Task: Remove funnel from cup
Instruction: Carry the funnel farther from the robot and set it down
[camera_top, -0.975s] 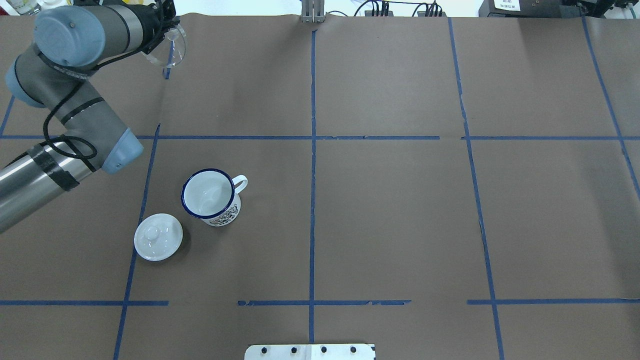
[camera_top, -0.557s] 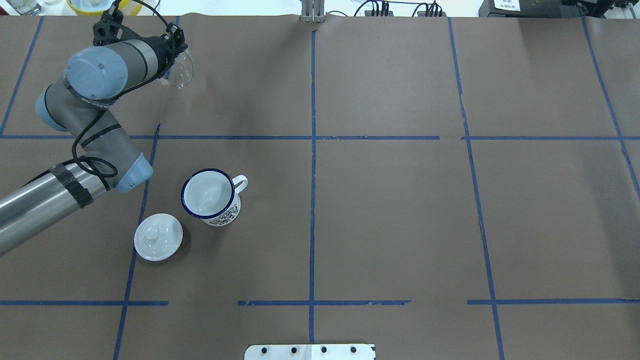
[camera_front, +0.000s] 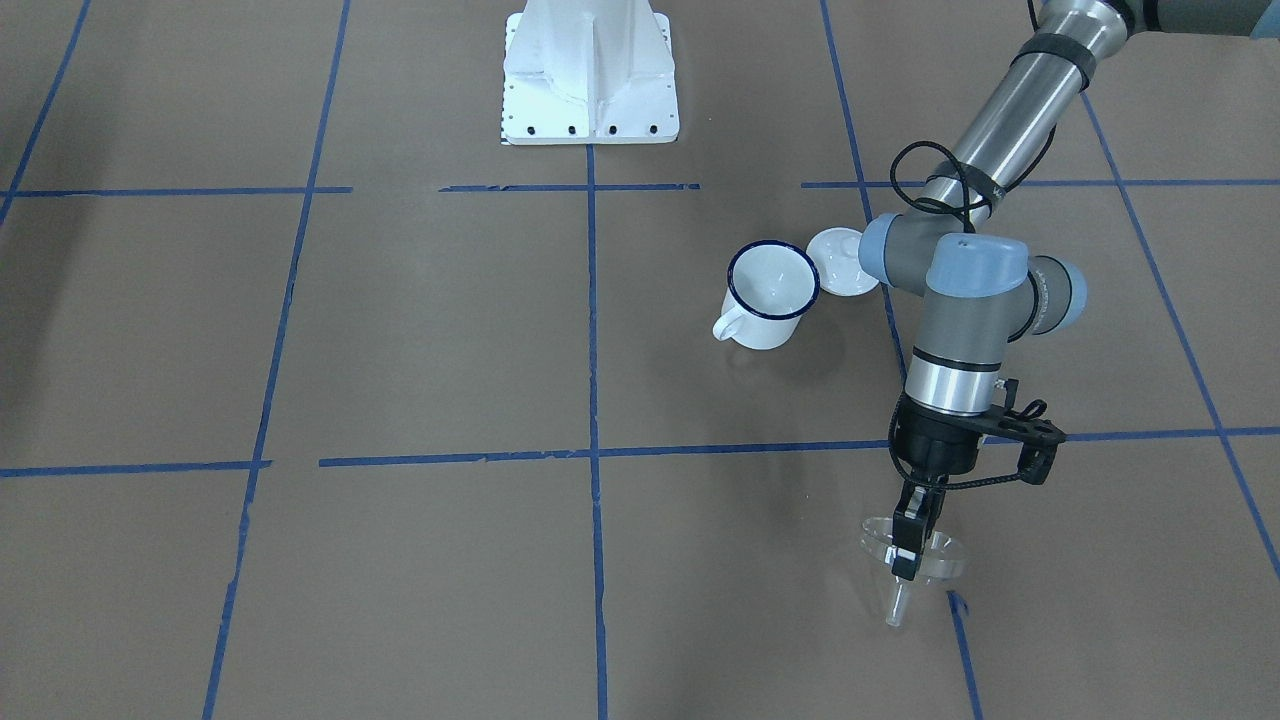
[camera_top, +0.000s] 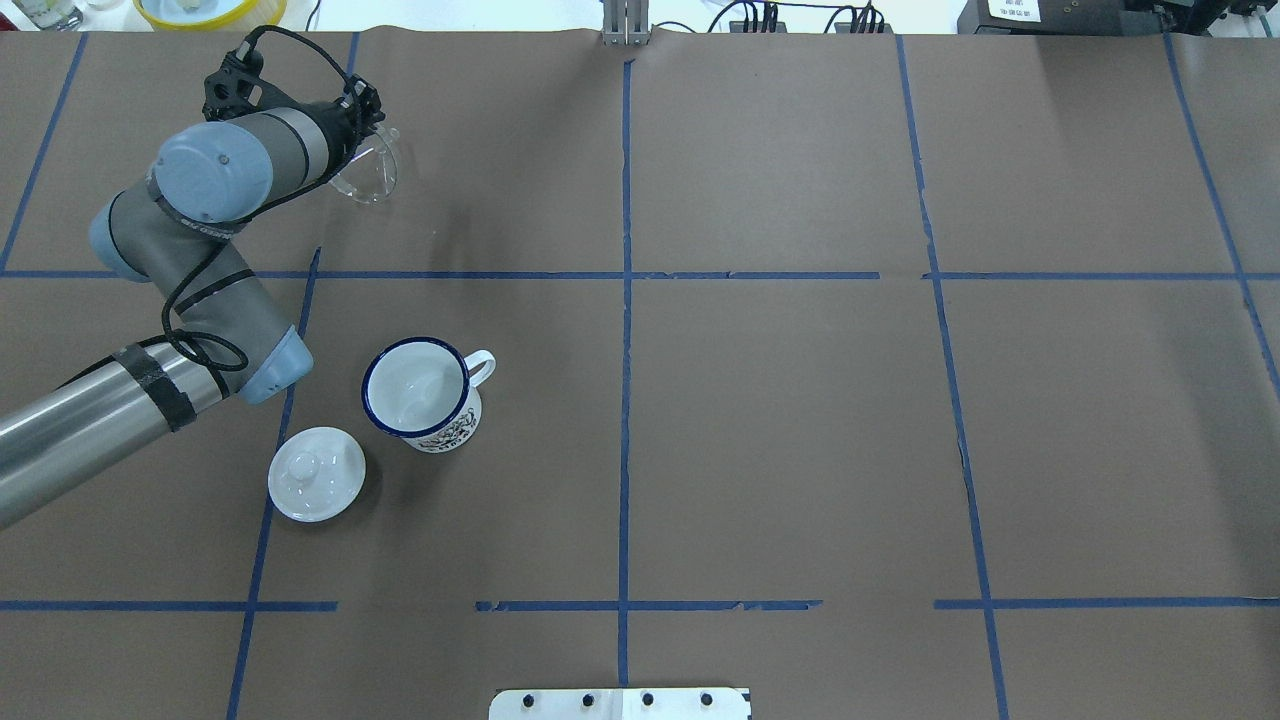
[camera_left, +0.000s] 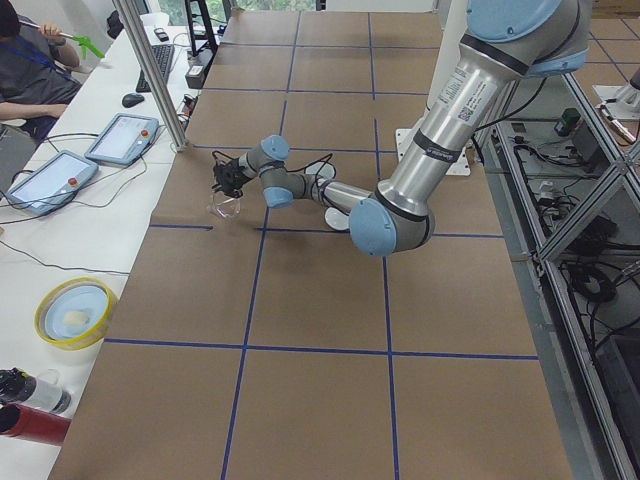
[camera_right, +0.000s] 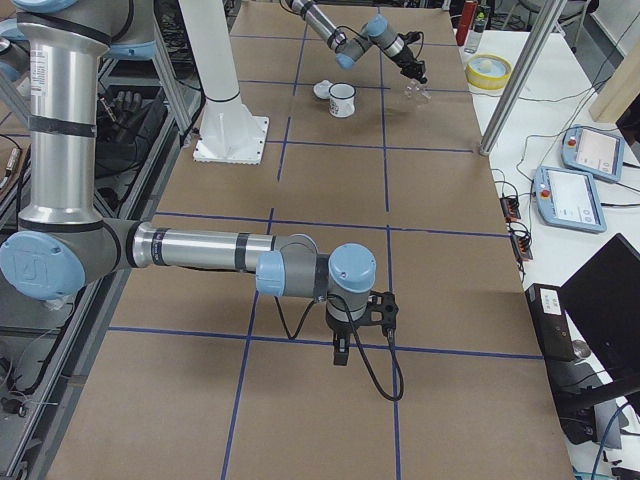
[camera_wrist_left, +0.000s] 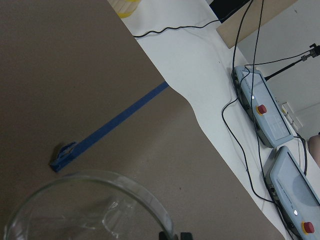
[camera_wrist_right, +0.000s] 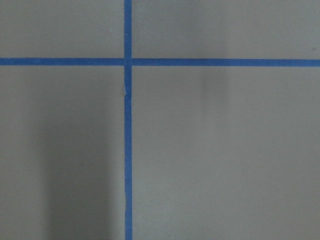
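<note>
The left gripper (camera_front: 905, 560) pinches the rim of the funnel (camera_front: 942, 560) and holds it tilted, spout to one side, low over the worktop (camera_front: 400, 350), well apart from the cup (camera_front: 768, 295). A white lid (camera_front: 838, 262) lies just beside the cup. For the right gripper (camera_right: 340, 352), I cannot tell if it is spread or pressed together.

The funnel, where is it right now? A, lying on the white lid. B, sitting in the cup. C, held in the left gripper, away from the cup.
C: the left gripper pinches the funnel by its rim, and the cup stands empty.
</note>
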